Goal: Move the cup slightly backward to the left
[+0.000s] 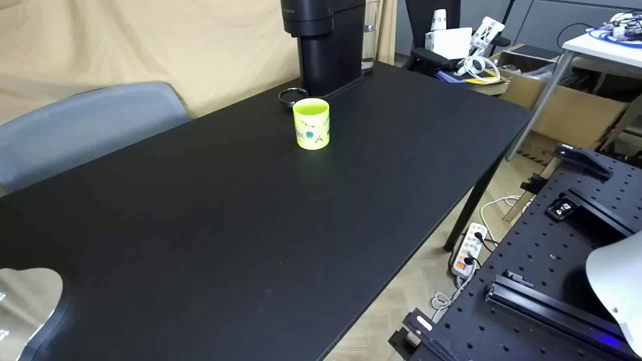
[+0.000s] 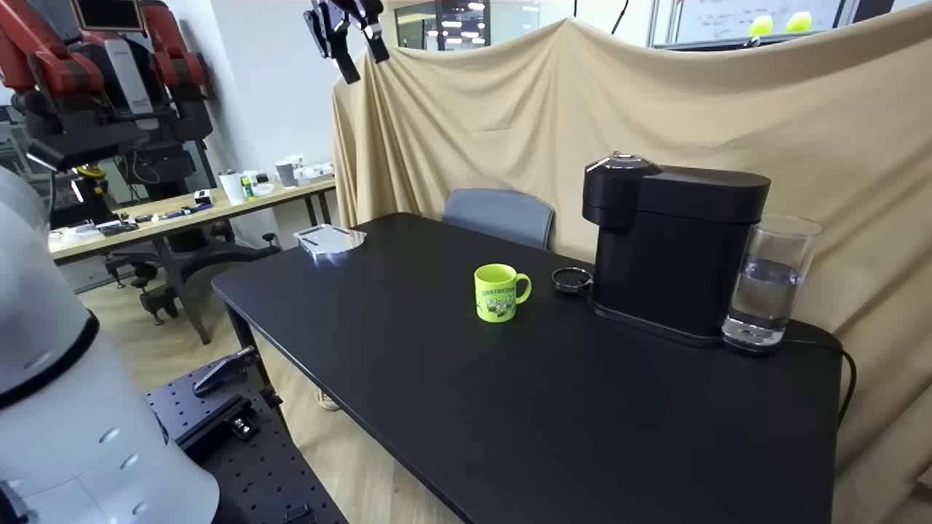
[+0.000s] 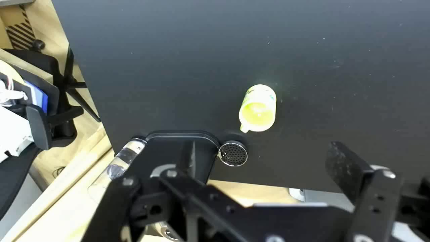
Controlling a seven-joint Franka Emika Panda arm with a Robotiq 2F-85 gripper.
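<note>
There's the gripper (image 3: 263, 155) up high, spread wide and empty, presumably to straddle the mug (image 2: 496, 294) upright on the tabletop (image 2: 641, 429), in from its far edge.

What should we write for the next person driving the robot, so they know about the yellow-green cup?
Gripper: open and empty, held high, away from the cup.
Cup: upright on the black table, near the round grate but apart from it.
Done: can't tell from here whether the cup has been moved.
To do: if it hasn't, probably lower, grip it, nudge it slightly backward to the left, let go.
</note>
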